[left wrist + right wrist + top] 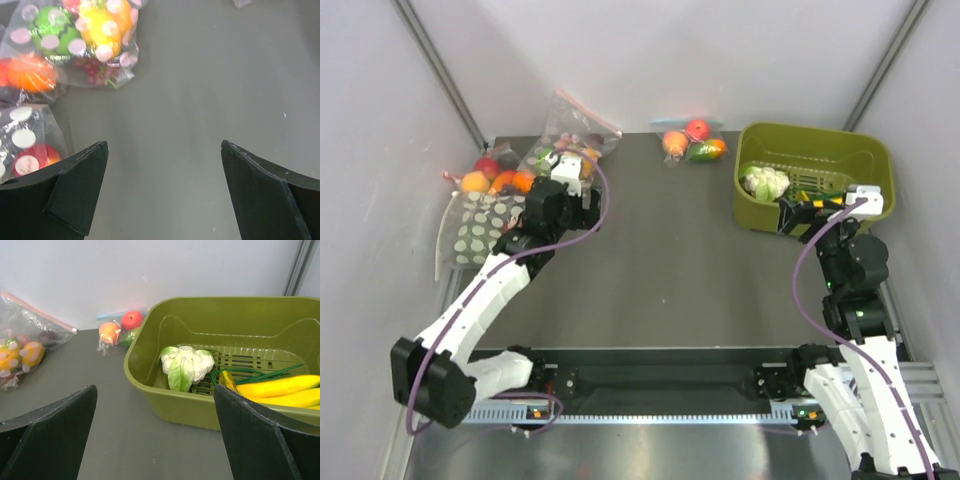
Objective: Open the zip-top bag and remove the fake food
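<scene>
Task not started. Zip-top bag point(692, 143) at tabletop point(650, 260) far edge, untouched; fake food point(697, 129) inside. Left claw point(165, 147) wide open, empty, near dotted bag point(25, 142). Right claw point(155, 387) wide open, empty, facing green basket point(150, 347). Outstanding: grasp, unzip, extract.

Far middle of the desk point(660, 270): zip-top bag point(685, 152), fake food point(697, 130) in it. Just right, at far right: basket point(810, 130), cauliflower point(764, 181) in its left part. Far left: second bag point(575, 135); third bag point(480, 225) left and nearer. Left claw point(165, 150) just near second bag; right claw point(155, 390) before basket.
</scene>
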Robot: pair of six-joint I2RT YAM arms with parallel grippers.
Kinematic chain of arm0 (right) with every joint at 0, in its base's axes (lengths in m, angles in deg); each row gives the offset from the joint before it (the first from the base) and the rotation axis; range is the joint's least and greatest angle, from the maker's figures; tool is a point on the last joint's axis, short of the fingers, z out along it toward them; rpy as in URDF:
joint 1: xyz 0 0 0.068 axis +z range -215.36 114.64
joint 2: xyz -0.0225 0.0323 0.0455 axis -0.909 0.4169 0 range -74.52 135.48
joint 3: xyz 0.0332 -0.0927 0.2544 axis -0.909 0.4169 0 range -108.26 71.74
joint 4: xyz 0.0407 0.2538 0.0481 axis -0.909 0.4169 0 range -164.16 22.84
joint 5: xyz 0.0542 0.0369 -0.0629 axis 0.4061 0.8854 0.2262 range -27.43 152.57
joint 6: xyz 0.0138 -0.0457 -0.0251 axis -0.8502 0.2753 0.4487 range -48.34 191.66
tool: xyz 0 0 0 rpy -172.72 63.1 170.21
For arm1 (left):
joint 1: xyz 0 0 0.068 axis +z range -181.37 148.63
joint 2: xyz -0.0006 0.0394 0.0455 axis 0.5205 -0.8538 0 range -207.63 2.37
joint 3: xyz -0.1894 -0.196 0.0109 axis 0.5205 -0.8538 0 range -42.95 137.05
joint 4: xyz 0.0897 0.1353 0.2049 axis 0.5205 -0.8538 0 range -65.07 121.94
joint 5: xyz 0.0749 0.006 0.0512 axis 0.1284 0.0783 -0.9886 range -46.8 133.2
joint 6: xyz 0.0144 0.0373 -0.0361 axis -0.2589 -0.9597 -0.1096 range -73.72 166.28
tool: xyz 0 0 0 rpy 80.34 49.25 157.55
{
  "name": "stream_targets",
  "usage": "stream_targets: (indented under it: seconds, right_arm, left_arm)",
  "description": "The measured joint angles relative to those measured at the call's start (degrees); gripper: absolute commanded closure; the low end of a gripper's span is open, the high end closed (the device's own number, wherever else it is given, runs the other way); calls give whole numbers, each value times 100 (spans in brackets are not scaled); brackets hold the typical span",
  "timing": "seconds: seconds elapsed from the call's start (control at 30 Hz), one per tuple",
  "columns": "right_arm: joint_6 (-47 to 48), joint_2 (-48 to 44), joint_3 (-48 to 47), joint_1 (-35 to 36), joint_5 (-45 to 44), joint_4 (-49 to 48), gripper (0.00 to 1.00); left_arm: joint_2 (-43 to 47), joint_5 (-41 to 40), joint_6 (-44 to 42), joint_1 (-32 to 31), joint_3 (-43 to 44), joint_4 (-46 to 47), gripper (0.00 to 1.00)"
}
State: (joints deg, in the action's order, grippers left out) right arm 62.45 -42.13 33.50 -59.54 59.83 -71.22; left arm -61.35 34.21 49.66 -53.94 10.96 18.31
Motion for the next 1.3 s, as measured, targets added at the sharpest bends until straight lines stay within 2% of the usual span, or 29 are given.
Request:
stream_targets:
  seconds: [0.13, 0.27, 0.53, 0.73, 0.93, 1.3]
  right_arm:
    - [-2, -81, 15, 0, 7, -2, 0]
    - [2, -85, 79, 0, 37, 61, 0]
    - [2, -125, 205, 0, 138, 251, 0]
    - [4, -114, 232, 0, 149, 328, 0]
    - [7, -166, 232, 0, 151, 402, 0]
    - [7, -238, 232, 0, 184, 402, 0]
  left_arm:
    - [-627, -295, -31, -199, 562, 44, 1]
    - [-1777, -352, -52, -535, 1694, 251, 1]
    - [-4892, 278, 214, -627, 4682, 595, 1]
    - [-6800, 540, 463, -627, 6406, 575, 1]
    - [-7694, 614, 815, -632, 6972, 704, 1]
    - [-8216, 455, 1097, -632, 7117, 1637, 1]
